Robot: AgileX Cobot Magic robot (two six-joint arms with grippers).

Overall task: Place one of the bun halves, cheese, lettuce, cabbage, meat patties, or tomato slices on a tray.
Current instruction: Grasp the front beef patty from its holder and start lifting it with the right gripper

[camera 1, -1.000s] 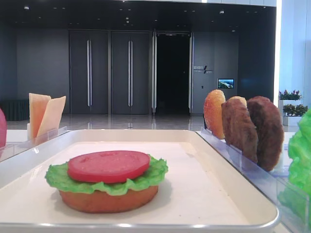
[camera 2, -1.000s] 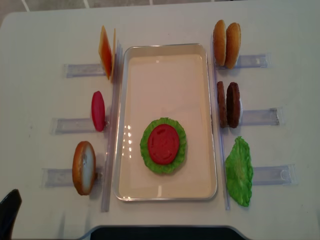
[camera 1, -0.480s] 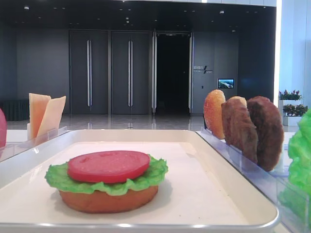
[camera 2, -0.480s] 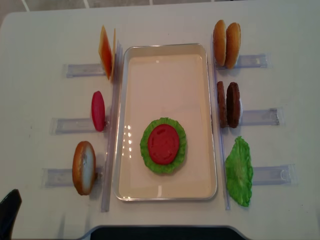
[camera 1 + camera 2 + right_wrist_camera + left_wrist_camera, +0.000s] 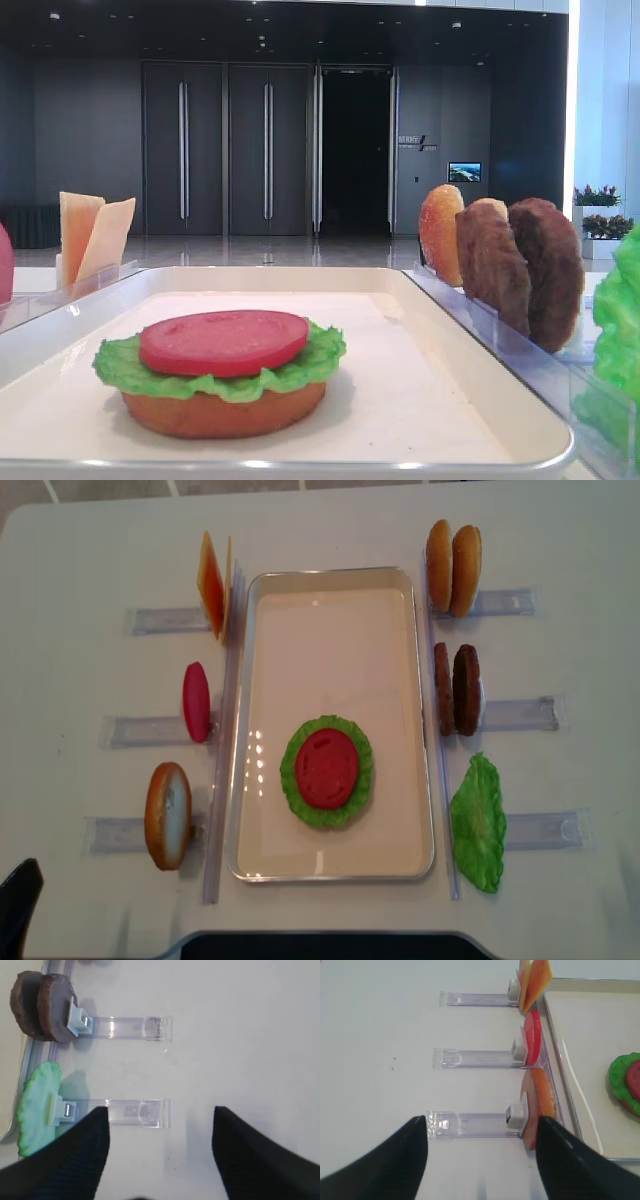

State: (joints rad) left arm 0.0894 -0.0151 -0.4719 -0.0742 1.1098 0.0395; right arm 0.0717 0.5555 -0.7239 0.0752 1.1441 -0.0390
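On the cream tray (image 5: pixel 330 610) lies a stack: a flat bun half (image 5: pixel 225 412), lettuce (image 5: pixel 296 790) and a tomato slice (image 5: pixel 327 768) on top. In racks stand cheese (image 5: pixel 213 585), a tomato slice (image 5: pixel 196 702) and a bun half (image 5: pixel 167 815) on the left, and two bun halves (image 5: pixel 452 568), two meat patties (image 5: pixel 457 690) and lettuce (image 5: pixel 478 823) on the right. My left gripper (image 5: pixel 481 1125) hangs open over the table by the left bun's rack, holding nothing. My right gripper (image 5: pixel 161 1110) is open and holds nothing, near the lettuce rack's outer end.
Clear plastic racks (image 5: pixel 520 715) stick out sideways from both long sides of the tray. A dark piece of the left arm (image 5: pixel 18 912) shows at the bottom left corner of the overhead view. White table (image 5: pixel 80 540) surrounds everything.
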